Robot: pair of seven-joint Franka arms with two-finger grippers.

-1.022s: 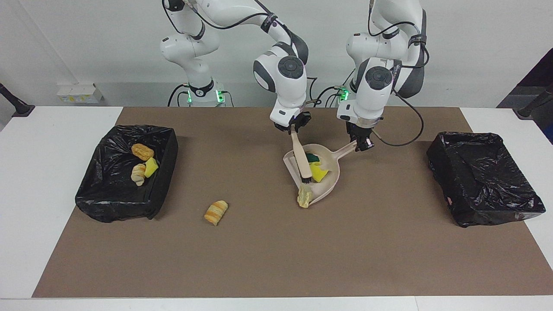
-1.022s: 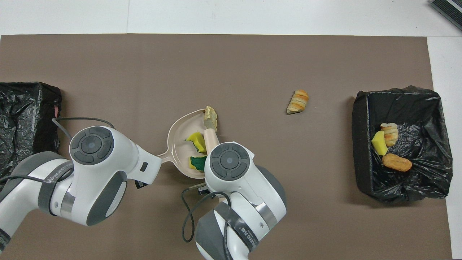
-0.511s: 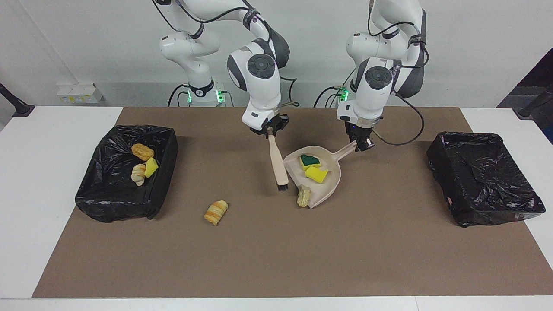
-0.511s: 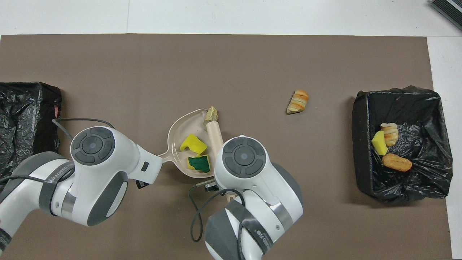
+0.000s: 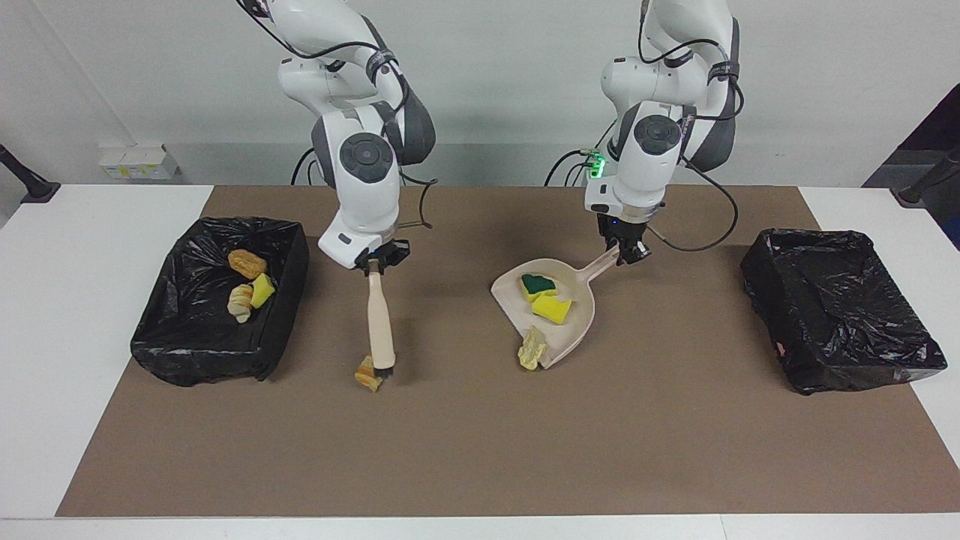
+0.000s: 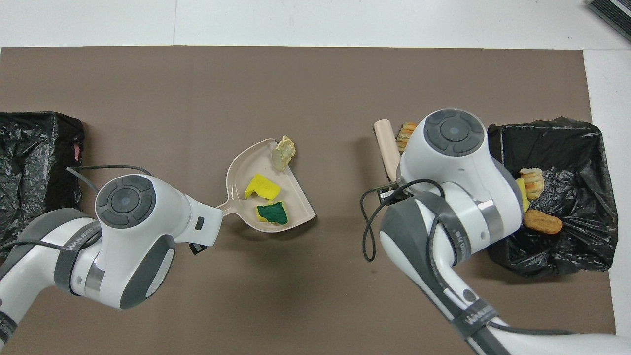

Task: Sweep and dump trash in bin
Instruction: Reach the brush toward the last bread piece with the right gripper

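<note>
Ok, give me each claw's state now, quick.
Left claw: closed on the dustpan handle.
Right claw: closed on the brush handle.

White table (image 5: pixel 90 315), brown mat (image 5: pixel 480 450), plain white wall (image 5: pixel 150 67).
The mat covers most of the tabletop, leaving white margins at both ends and along the edge farthest from the robots. Lighting is even, with soft shadows on the mat. A small white box (image 5: pixel 131 161) sits by the wall at the right arm's end, and a dark stand foot shows at the table corner there.
</note>
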